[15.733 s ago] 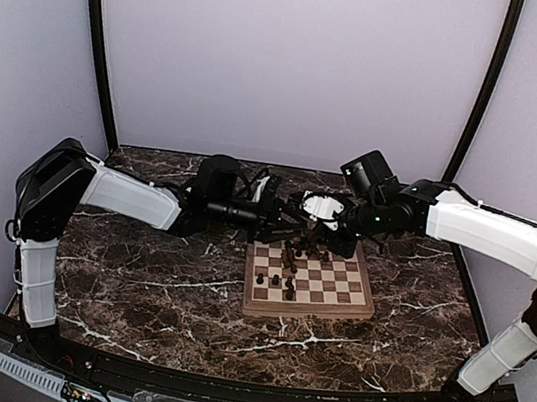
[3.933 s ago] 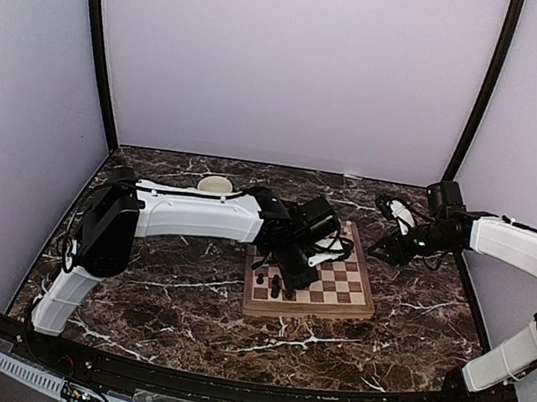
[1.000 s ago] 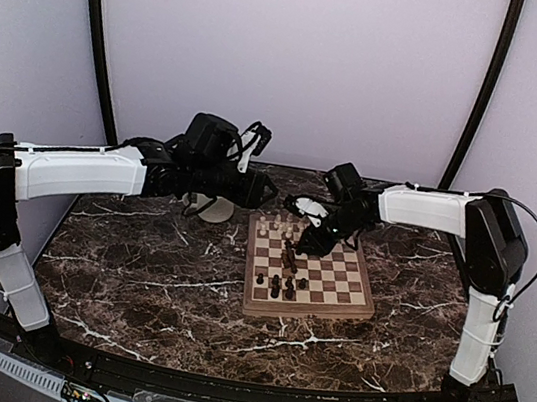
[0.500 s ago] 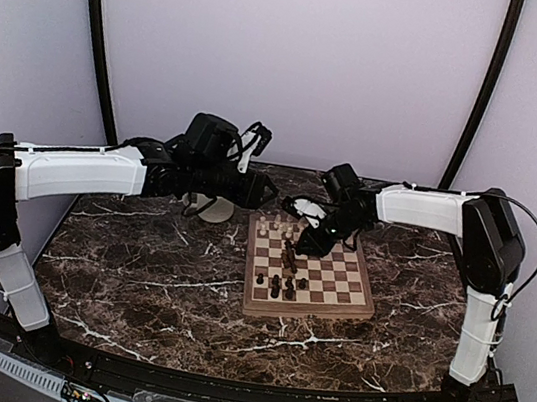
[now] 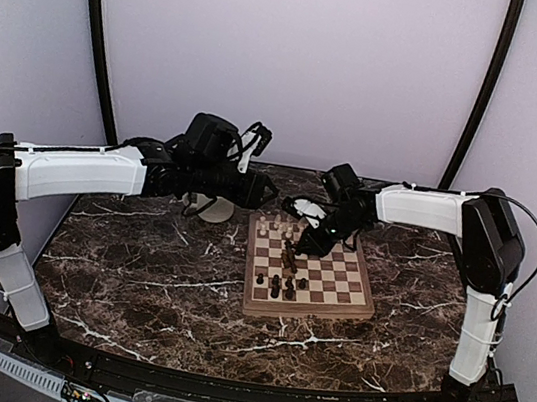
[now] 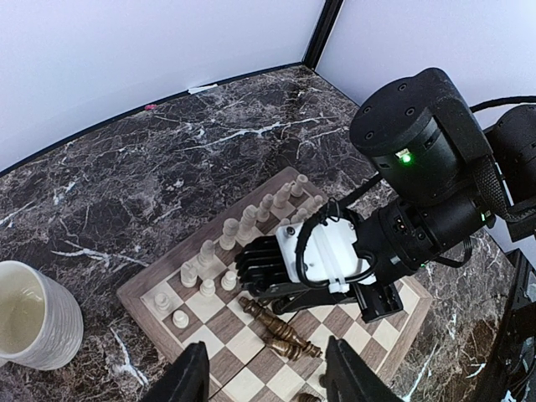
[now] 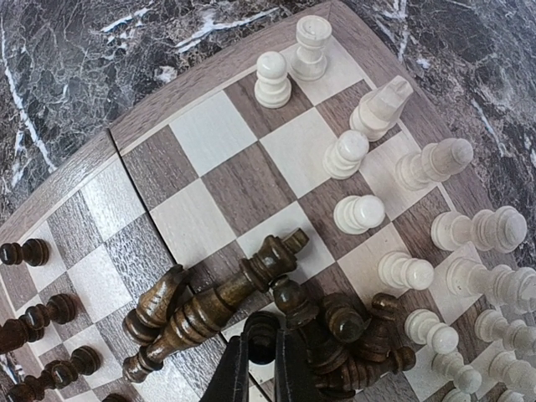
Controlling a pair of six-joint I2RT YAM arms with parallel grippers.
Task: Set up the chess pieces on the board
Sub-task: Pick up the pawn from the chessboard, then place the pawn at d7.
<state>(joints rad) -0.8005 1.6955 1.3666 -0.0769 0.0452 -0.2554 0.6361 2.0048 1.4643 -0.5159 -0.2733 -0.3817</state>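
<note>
The board (image 5: 335, 294) lies at the table's middle, and also shows in the left wrist view (image 6: 159, 289). Cream-white pieces (image 7: 362, 213) stand in rows along its far edge (image 5: 274, 228). Several dark pieces (image 7: 360, 335) lie heaped mid-board beside a fallen tall dark piece (image 7: 226, 297). A few dark pawns (image 5: 281, 286) stand near the front. My right gripper (image 7: 261, 345) is low at the heap, shut on a small dark piece (image 7: 261, 331); it also shows in the top view (image 5: 297, 249). My left gripper (image 6: 268, 381) is open and empty, held high over the board's left side (image 5: 262, 192).
A cream mug (image 5: 213, 208) stands on the marble left of the board, under my left arm, and shows in the left wrist view (image 6: 33, 327). Purple walls and black corner posts close in the table at the back and sides.
Over the last second my right gripper edged slightly left over the heap; the left arm held still. Four seconds ago the left gripper was on the board and the right arm was off to the right.
</note>
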